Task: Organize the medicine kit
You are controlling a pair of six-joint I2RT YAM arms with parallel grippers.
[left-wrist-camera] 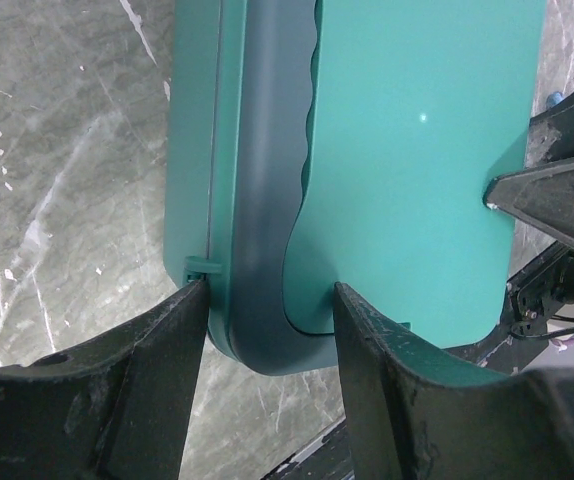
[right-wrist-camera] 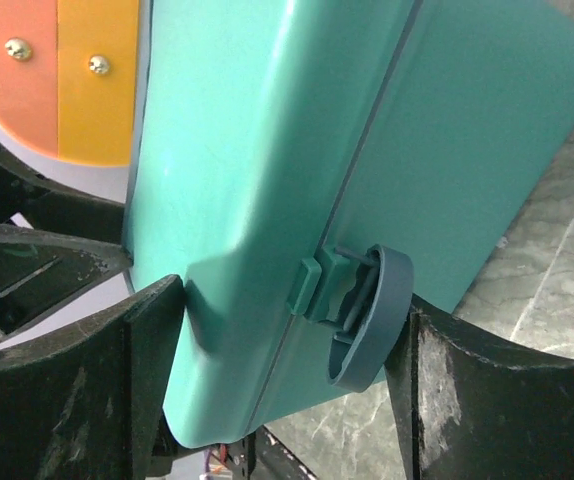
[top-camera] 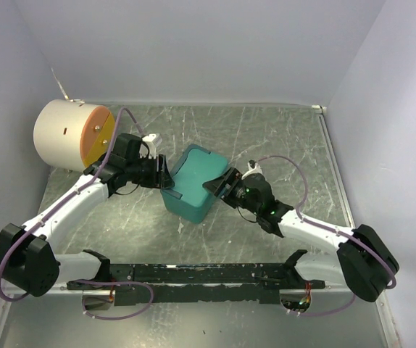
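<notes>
Marbled tabletop (top-camera: 280, 138) holds the medicine kit (top-camera: 193, 190), left gripper (left-wrist-camera: 270, 300) clamping one end and right gripper (right-wrist-camera: 292, 310) closing on the opposite end, likely to work its latch (right-wrist-camera: 367, 315).

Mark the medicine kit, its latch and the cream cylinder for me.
medicine kit (top-camera: 193, 176): top view, on the flat lid.
latch (right-wrist-camera: 397, 300): right wrist view, on the grey-blue clasp's rim.
cream cylinder (top-camera: 59, 134): top view, on its curved cream side.
</notes>
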